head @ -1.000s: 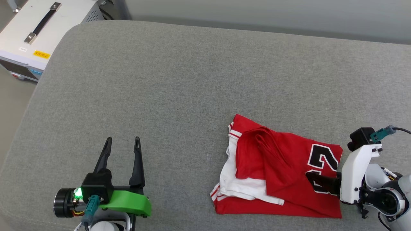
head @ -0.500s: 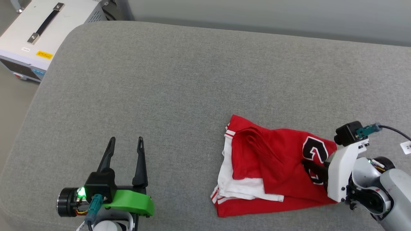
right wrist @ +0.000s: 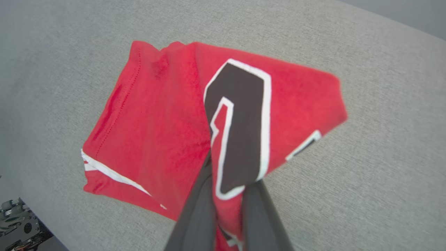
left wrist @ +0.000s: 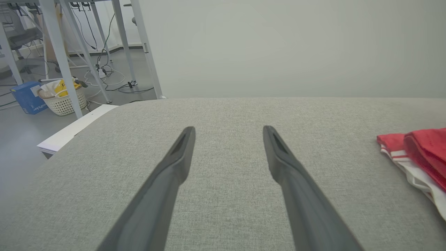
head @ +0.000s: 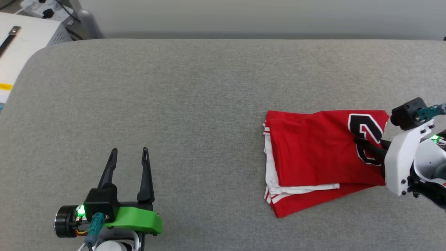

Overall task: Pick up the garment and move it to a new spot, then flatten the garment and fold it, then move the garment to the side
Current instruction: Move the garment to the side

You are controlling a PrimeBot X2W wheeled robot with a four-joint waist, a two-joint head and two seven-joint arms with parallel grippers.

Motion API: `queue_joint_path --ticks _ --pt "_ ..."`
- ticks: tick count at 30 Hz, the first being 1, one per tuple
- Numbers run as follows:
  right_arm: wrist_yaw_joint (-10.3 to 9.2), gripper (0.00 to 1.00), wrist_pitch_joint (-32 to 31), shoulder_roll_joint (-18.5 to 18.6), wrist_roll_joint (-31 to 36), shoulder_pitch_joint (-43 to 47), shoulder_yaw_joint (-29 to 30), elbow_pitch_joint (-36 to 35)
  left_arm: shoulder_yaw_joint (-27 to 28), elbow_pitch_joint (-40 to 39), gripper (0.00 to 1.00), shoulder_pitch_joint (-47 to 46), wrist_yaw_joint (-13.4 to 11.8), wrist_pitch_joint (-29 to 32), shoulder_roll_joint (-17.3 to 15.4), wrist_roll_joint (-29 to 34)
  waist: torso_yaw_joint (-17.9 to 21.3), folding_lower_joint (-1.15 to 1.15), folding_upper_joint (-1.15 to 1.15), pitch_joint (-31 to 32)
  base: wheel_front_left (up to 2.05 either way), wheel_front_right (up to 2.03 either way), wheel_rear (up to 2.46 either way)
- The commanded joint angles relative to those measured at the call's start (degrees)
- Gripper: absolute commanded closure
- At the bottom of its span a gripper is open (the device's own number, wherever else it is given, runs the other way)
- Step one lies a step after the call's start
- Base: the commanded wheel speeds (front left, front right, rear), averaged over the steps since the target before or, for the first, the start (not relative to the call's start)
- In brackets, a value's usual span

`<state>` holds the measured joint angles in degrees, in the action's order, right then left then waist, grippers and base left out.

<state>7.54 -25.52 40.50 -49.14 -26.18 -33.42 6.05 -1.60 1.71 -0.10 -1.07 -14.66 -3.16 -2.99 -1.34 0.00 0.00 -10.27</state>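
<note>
Garment [head: 313,153] folded on grey cushion [head: 195,104], numbered edge pinched tight in right gripper [right wrist: 229,174]; left gripper [head: 129,150] spread wide, empty, well apart.

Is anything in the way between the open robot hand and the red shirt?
Nothing visible. Just grey fabric cushion lies between the left gripper and the folded red basketball shirt with white sleeves. The right gripper is shut on its numbered edge.

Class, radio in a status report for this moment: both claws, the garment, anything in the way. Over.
Right claw shut on the garment at its numbered edge. Left claw open, empty, over the grey cushion. Garment folded; no obstruction seen.
</note>
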Motion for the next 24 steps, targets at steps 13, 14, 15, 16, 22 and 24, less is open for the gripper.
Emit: queue_joint_path --ticks 13,14,15,16,22,24 --pt "-0.05 1.0 -4.5 6.8 0.6 -6.8 7.3 3.4 1.4 -3.0 0.0 -4.6 1.0 -0.3 -1.2 1.7 11.1 0.0 0.0 -8.7 0.0 0.0 0.0" --pt "-0.05 1.0 -4.7 7.3 0.7 -7.2 7.8 3.9 1.4 -3.2 0.0 -5.0 1.1 -0.3 -1.3 1.8 11.1 0.0 0.0 -9.4 0.0 0.0 0.0" --pt "-0.05 1.0 -5.2 8.0 0.8 -7.7 8.5 4.7 1.3 -3.5 0.0 -5.4 1.2 -0.3 -1.4 2.0 11.1 0.0 0.0 -10.5 0.0 0.0 0.0" --pt "-0.05 1.0 -5.4 8.4 1.0 -8.2 9.0 5.4 1.3 -3.8 0.0 -5.8 1.2 -0.3 -1.5 2.1 11.2 0.0 0.0 -11.1 0.0 0.0 0.0" --pt "-0.05 1.0 -6.9 11.9 5.7 -12.7 13.7 13.1 0.7 -6.4 0.0 -9.7 1.1 -0.3 -1.8 2.6 10.3 0.0 0.0 -17.9 0.0 0.0 0.0" --pt "-0.05 1.0 -6.6 12.4 6.7 -14.0 15.1 15.2 0.5 -6.9 0.0 -10.5 1.2 -0.3 -1.9 2.7 9.9 0.0 0.0 -19.2 0.0 0.0 0.0"
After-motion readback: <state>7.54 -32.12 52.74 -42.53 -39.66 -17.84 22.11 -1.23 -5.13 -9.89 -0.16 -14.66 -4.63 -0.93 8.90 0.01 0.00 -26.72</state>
